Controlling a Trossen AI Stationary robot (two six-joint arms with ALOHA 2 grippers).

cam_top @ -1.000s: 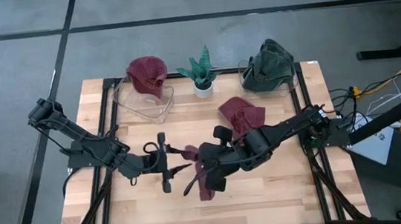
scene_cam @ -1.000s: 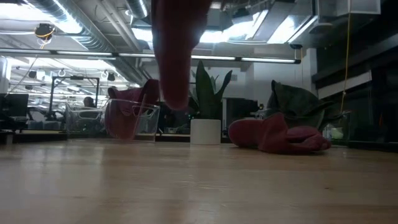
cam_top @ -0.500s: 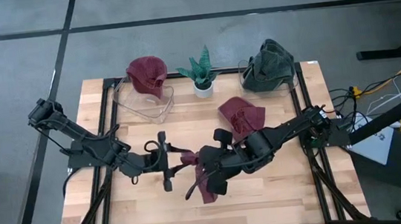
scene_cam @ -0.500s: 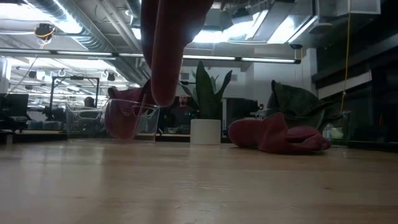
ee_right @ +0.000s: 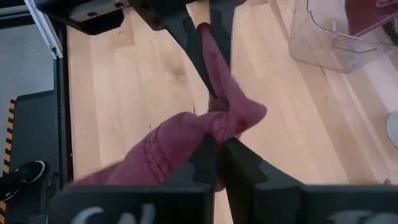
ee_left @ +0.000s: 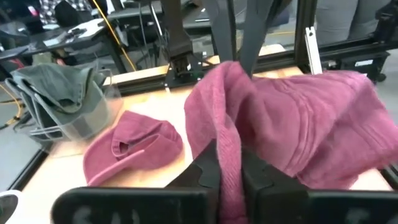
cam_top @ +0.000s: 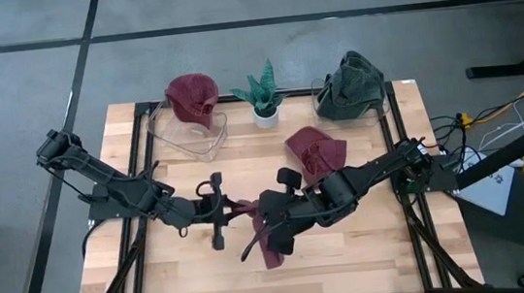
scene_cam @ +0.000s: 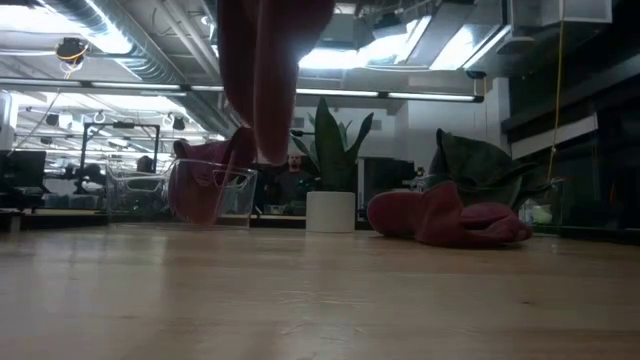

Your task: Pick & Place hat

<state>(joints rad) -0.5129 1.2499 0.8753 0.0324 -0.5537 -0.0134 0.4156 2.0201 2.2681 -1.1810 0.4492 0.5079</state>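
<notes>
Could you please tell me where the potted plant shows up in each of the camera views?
High view: potted plant at the table's far edge, between the clear bin and the green hat's bin.
Low view: potted plant at centre, behind the hanging red hat.
Left wrist view: white pot partly in view at the lower left edge.
Right wrist view: white pot partly in view at the right edge, below the clear bin.
Shared landmark: the clear bin.
</notes>
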